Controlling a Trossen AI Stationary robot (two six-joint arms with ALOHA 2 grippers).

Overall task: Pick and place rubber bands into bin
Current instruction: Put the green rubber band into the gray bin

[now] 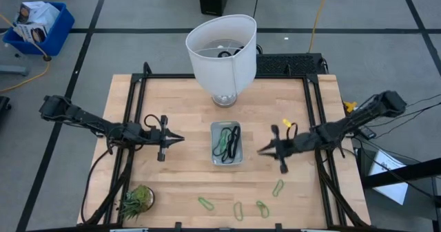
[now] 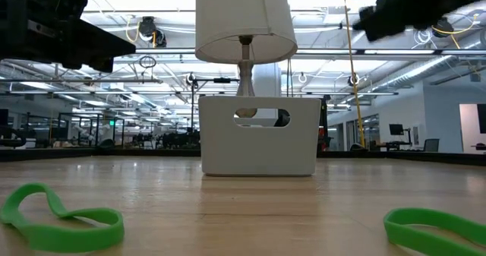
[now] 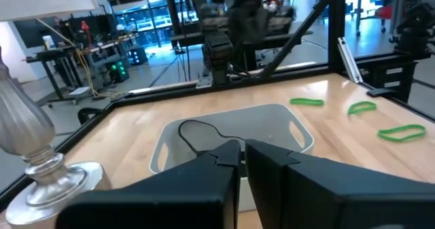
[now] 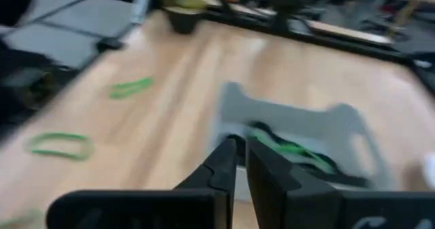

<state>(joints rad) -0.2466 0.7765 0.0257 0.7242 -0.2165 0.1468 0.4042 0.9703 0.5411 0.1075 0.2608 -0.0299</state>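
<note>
Left gripper (image 1: 180, 138) and right gripper (image 1: 260, 150), fingers pressed together, flank the opaque grey plastic bin (image 1: 214, 128) mid-frame. Thin green and black rubber bands (image 1: 228, 143) lie inside; four green loops (image 1: 238, 210) sit lower centre.

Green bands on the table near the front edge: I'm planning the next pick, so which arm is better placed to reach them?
Probably the right. Four green bands lie loose on the table, in front of the bin, and the right gripper hangs nearer them, shut and empty. The left gripper, also shut, sits farther off across the bin.
</note>
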